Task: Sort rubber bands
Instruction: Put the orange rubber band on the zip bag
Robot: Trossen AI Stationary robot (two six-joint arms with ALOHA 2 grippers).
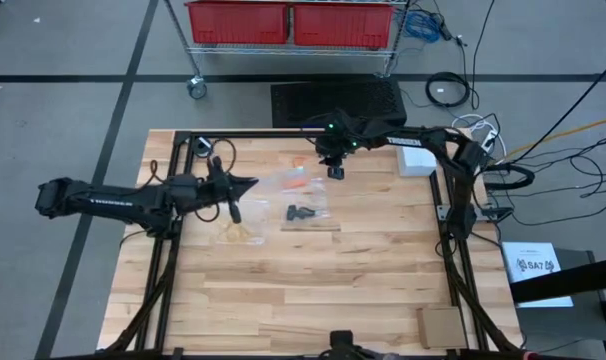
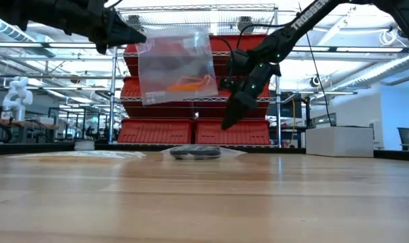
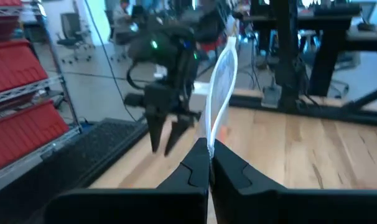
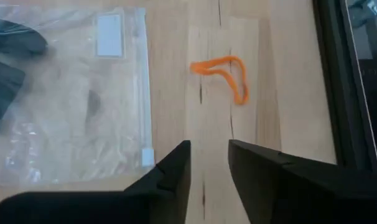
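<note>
Orange rubber band (image 4: 223,76) beyond right tool (image 4: 208,163), seemingly apart

My two arms are matte black, with white Trossen lettering along the left arm (image 1: 103,199) (green lights on the right arm (image 1: 383,135)).

Orange rubber bands (image 2: 191,84) show through the clear bag (image 2: 174,64); another orange band (image 4: 224,74) lies on the pale striped wooden table (image 1: 313,280). Black bands (image 1: 299,213) and pale yellow bands (image 1: 238,232) lie apart. Red bins (image 1: 288,22) sit on a grey rack.
</note>
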